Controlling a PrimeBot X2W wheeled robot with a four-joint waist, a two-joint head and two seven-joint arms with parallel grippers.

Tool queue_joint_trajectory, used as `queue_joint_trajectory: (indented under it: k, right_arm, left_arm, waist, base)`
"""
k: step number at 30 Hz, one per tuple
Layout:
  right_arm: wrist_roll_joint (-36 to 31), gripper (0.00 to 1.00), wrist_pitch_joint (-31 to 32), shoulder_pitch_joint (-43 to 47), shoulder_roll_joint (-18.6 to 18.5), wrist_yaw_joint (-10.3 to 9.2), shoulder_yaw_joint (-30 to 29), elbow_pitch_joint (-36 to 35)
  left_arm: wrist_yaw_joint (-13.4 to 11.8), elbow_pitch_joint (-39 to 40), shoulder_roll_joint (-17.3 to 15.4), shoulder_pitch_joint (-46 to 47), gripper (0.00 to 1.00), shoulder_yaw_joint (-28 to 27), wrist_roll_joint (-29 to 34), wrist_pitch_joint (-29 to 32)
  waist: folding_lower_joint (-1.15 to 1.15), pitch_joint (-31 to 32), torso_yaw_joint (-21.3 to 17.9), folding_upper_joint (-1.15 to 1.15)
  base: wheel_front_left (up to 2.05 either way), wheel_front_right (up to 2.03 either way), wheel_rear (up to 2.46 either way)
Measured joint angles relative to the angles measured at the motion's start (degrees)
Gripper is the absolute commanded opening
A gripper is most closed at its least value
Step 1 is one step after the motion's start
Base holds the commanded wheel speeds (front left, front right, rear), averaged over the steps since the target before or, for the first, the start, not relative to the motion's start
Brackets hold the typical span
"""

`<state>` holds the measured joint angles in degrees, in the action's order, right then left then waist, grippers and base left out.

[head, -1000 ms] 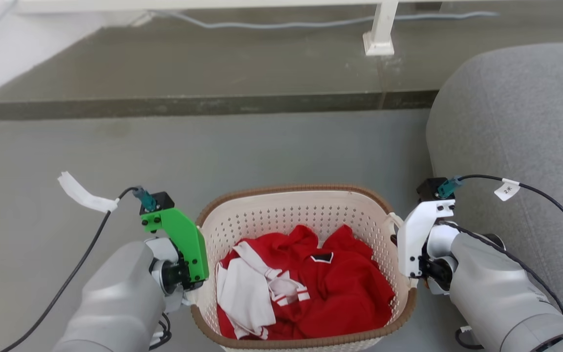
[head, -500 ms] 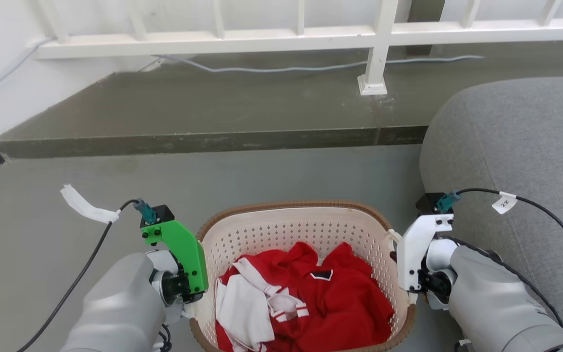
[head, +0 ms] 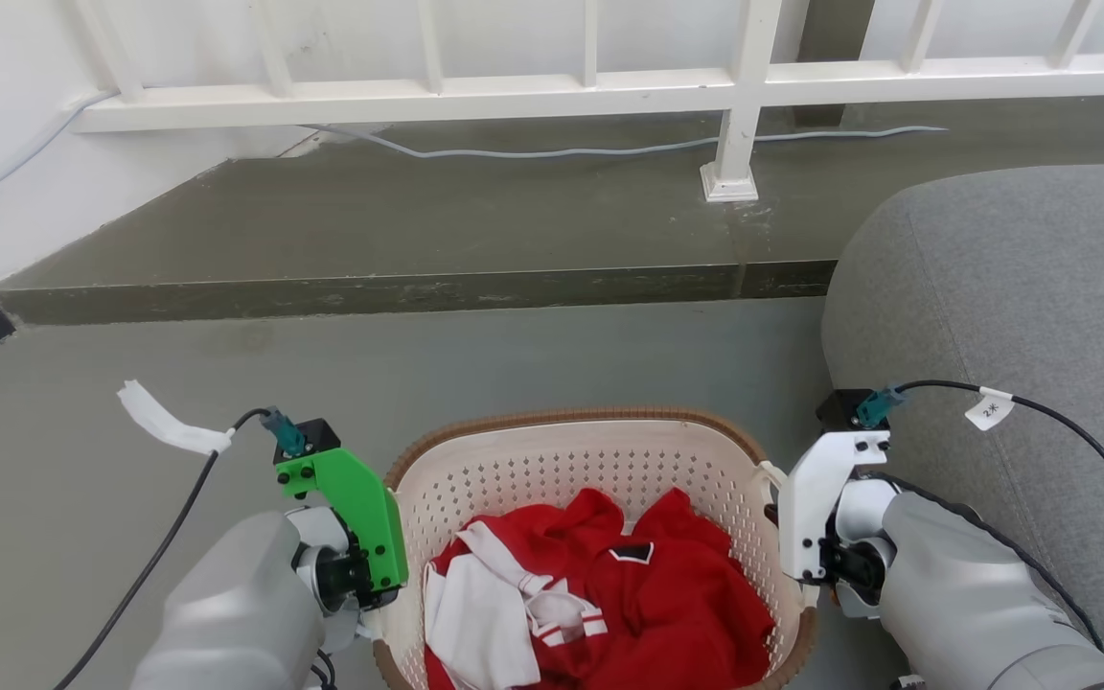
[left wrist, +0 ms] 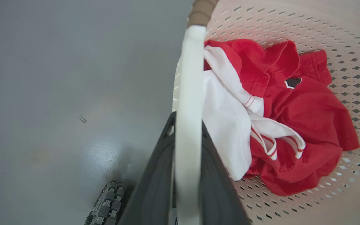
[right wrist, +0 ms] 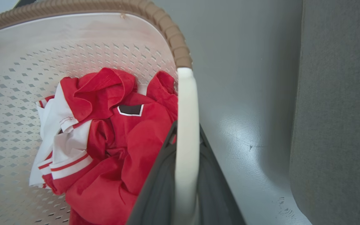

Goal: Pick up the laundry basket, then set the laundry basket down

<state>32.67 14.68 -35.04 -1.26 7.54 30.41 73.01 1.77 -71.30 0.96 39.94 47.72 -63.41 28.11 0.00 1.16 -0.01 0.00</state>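
**Desk:** Head camera, what have you got?

**Operator:** I see the laundry basket (head: 571, 419) near and centre over the grey floor (head: 514, 355), between my two forearms and just left of a grey sofa (head: 1012, 287). A red-and-white jersey (head: 677, 594) lies crumpled inside it. My green wrist mount (head: 360, 517) sits against the left side and my white wrist mount (head: 816, 508) against the right. At the far side, a white railing (head: 514, 91) stands on a raised concrete step (head: 370, 230).

**Desk:** Left wrist camera?

**Operator:** My left gripper (left wrist: 187, 122) is clamped on the laundry basket's left loop handle (left wrist: 188, 78), with one dark finger on each face of the white band. The jersey lies inside the perforated wall, and bare floor lies outside it.

**Desk:** And the right wrist?

**Operator:** My right gripper (right wrist: 187, 128) is closed around the right loop handle (right wrist: 184, 100), where it meets the brown woven rim (right wrist: 170, 31). The sofa is close alongside, with a strip of floor between it and the basket.
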Motion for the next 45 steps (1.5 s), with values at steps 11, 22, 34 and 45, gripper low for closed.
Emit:
queue_joint_trajectory:
  k: [11,22,34,45]
  right_arm:
    - [0.3,0.0,-0.1,0.0,0.0,0.0,0.0,0.0]
    - [1.2,0.0,-0.1,0.0,0.0,0.0,0.1,0.0]
    - [2.2,0.0,-0.5,0.0,0.0,0.0,0.1,0.0]
    - [2.7,0.0,-2.6,-0.4,0.0,-0.58,-0.2,-1.1]
  left_arm:
    - [0.0,-0.1,0.0,-0.1,0.0,-0.2,-0.5,-0.2]
    - [0.0,-0.1,0.0,-0.1,0.0,-0.1,-0.5,-0.7]
    - [0.0,-0.1,0.0,-0.1,0.0,0.1,-0.5,-2.2]
    - [-0.4,0.5,0.0,0.9,0.0,0.1,-0.4,-5.6]
  waist:
    - [0.0,-0.1,-0.2,0.0]
    - [0.0,-0.2,-0.5,0.0]
    - [0.0,-0.7,-0.2,0.0]
    - [0.0,-3.2,-0.3,0.0]
  base:
    - [0.0,0.0,0.0]
    - [0.0,0.0,0.0]
    - [0.0,0.0,0.0]
    - [0.0,0.0,0.0]
